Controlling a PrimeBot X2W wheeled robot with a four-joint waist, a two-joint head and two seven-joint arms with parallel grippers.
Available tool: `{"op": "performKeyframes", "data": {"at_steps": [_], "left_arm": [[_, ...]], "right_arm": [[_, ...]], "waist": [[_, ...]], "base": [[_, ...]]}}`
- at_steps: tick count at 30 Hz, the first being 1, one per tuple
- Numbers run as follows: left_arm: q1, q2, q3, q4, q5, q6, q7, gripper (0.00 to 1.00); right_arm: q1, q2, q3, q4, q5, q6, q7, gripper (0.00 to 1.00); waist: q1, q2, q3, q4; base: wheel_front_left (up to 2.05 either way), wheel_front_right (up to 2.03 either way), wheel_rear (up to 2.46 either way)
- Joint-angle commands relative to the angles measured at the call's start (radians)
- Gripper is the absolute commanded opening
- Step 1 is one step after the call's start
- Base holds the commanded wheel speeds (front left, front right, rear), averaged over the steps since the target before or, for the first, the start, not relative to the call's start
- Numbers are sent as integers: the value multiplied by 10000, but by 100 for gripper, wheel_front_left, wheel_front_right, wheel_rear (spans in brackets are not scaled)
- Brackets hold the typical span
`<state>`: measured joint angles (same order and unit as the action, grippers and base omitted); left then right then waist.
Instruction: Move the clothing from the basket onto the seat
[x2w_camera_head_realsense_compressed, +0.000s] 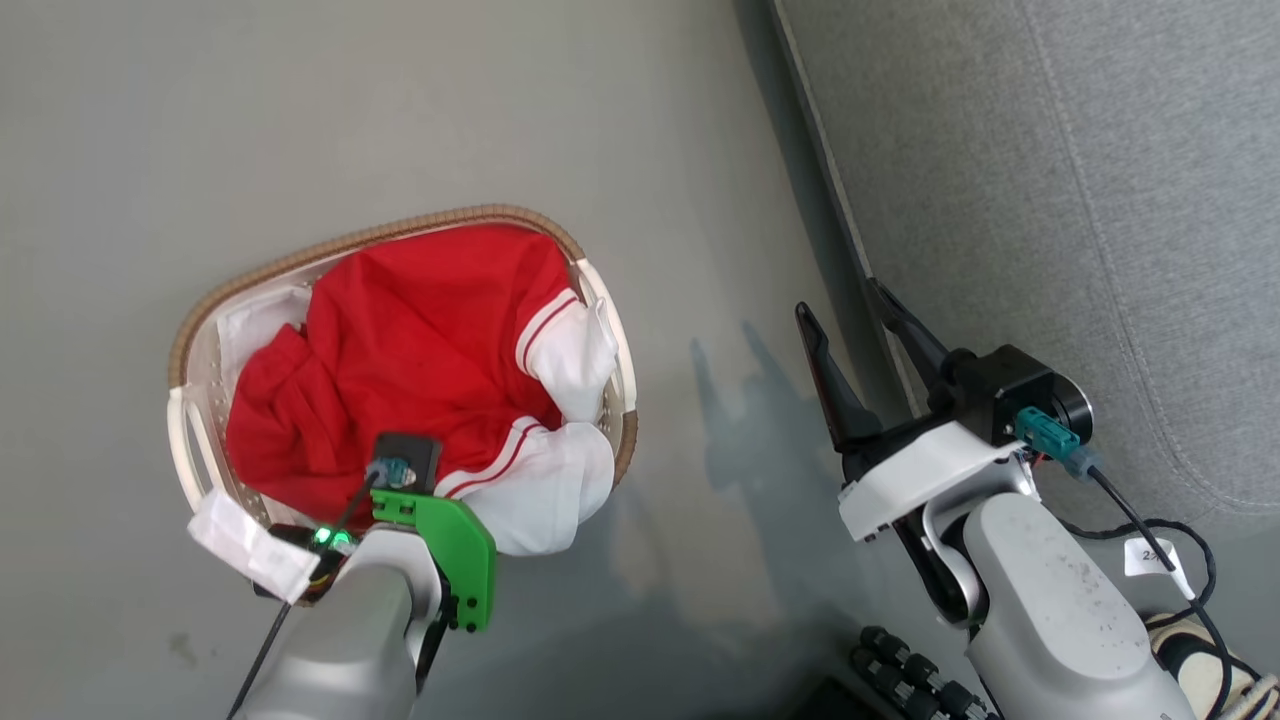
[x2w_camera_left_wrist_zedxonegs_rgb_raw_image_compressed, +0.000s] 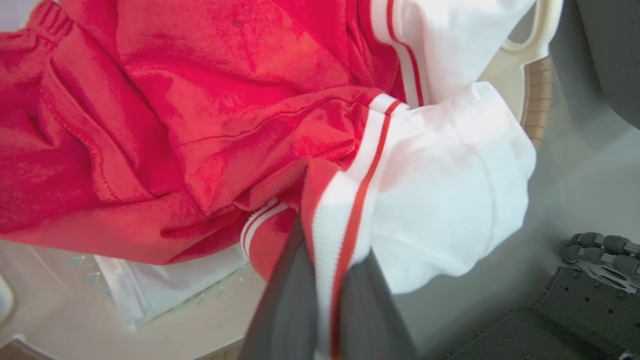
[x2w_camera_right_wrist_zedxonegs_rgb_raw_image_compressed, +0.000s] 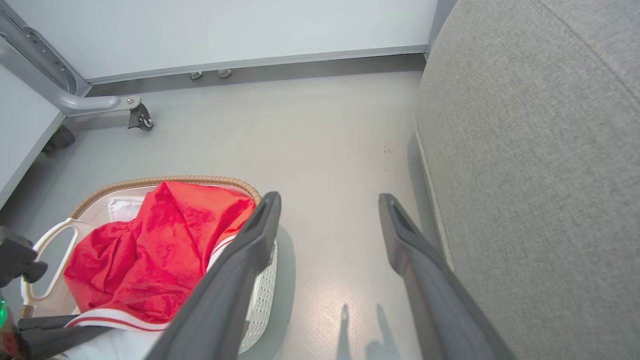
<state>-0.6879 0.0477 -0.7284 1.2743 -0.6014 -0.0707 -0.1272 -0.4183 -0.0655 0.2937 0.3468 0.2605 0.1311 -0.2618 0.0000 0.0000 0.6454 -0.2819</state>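
Note:
The red clothing with white sleeves fills the oval basket on the floor at the left of the head view. In the left wrist view my left gripper is shut on the clothing, its dark fingers pinching a striped red-and-white cuff near the basket rim. My right gripper hangs open over the floor between the basket and the grey seat, holding nothing. The right wrist view has its open fingers, the clothing, the basket and the seat.
A white fabric liner peeks out at the basket's left end. A grey wheeled frame leg stands at the far left by the wall. My dark base sits low between the basket and the seat. Bare grey floor separates them.

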Motion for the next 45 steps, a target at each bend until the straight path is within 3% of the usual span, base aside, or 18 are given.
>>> {"op": "performKeyframes", "data": {"at_steps": [1, 10, 19, 34, 38, 45], "left_arm": [[281, 58, -43, 18, 18, -66, -293, 0], [1523, 53, -231, -837, -209, -198, -1367, 0], [2971, 276, 1212, -3995, 1004, 360, -1384, 0], [3969, 135, 3835, -7989, 3522, -81, -1389, 0], [3898, 76, 4116, -9232, 3991, -292, -1388, 0], [3347, 42, 4056, -10769, 3757, -515, -1388, 0]], "right_arm": [[219, -18, -73, 120, -49, -6, -46, 100], [1044, -193, -297, 612, -305, -6, -46, 100], [1906, -298, -458, 774, -413, -7, -48, 100], [2434, -225, -469, 794, -520, -7, -46, 100], [2571, -200, -424, 851, -511, -7, -46, 100], [2830, -152, -327, 928, -508, -7, -46, 100]], "waist": [[0, 0, -624, 94], [0, 0, -2695, 723], [0, 0, -3975, 1668], [0, 0, -4917, 2520], [0, 0, -5167, 2616], [0, 0, -5590, 2607]], "base": [[0, 0, 0], [0, 0, 0], [0, 0, 0], [0, 0, 0], [0, 0, 0], [0, 0, 0]]}}
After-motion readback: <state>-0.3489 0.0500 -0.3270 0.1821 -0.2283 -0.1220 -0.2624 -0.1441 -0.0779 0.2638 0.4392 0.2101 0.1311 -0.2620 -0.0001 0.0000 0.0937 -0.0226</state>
